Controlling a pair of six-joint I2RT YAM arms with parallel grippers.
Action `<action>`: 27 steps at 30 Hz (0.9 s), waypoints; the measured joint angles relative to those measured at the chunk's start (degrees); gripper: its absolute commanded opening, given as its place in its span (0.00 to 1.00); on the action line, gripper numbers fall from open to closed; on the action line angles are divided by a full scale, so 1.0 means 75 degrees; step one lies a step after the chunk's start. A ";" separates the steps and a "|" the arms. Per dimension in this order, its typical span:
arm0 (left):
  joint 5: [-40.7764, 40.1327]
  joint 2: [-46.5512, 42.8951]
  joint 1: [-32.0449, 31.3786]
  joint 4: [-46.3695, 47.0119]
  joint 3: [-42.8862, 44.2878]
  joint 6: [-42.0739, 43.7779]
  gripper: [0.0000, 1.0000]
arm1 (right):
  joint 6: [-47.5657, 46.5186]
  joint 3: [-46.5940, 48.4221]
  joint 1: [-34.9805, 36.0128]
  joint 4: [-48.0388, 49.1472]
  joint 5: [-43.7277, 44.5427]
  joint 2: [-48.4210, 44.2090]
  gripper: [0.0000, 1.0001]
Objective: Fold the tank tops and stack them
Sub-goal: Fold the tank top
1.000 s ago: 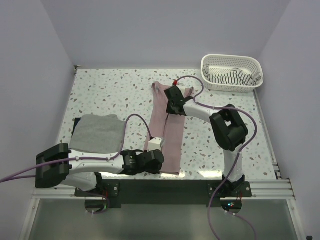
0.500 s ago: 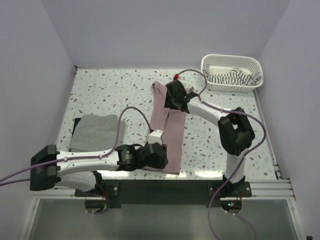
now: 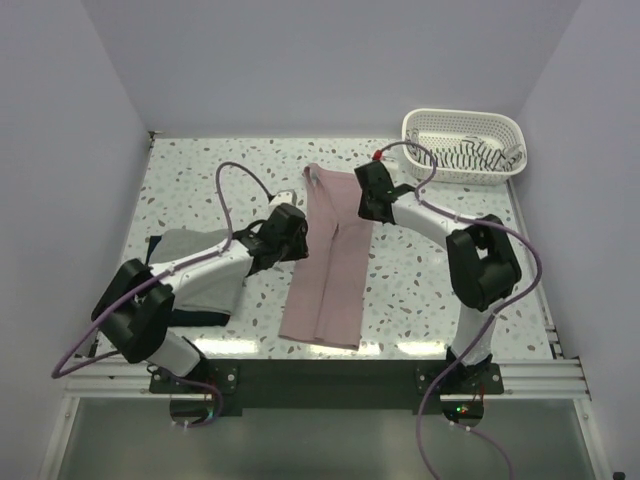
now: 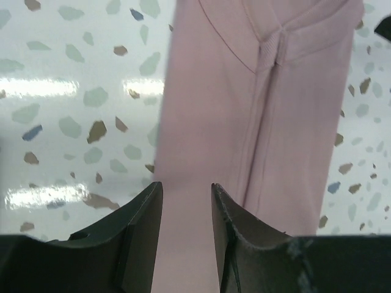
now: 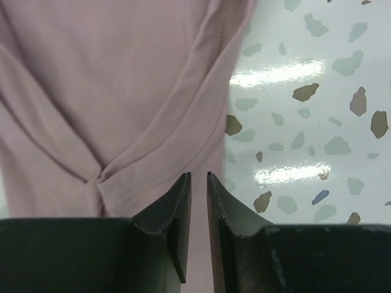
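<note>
Pink tank top (image 3: 325, 270) lies flat mid-desk, folded lengthwise into a long strip, with its strap end toward the far side.

Left pincer (image 4: 186, 189) sits at the strip's left edge. We see the jaws moderately wide and nothing between them, with pink cloth showing below the gap.

Right pincer (image 5: 198, 177) sits at the strip's right edge, near the strap end. Its jaws are narrow, with only a thin slit between them and no cloth clamped.

We cannot tell whether either pincer touches the fabric.

Grey tank top (image 3: 195, 265) lies folded at the left of the desk (image 3: 220, 170), partly under the left arm, with a dark tank top (image 3: 200, 318) edge showing beneath it.

Striped tank top (image 3: 465, 155) lies in the white basket (image 3: 462, 115) at the far right corner.
</note>
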 measured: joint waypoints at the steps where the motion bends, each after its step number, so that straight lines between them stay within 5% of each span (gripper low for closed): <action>1: 0.0079 0.0210 0.0210 0.0055 0.0105 0.0117 0.42 | -0.0041 0.0015 -0.0079 -0.0015 0.0000 0.0160 0.20; 18: 0.0076 0.2801 0.1818 0.0723 0.2320 0.0475 0.41 | -0.0889 0.2693 -0.0213 -0.0201 -0.0055 0.2812 0.14; 27: -0.0085 0.4118 0.2824 0.1102 0.3544 0.0216 0.25 | -0.1102 0.3188 -0.0227 0.0093 -0.0379 0.3168 0.31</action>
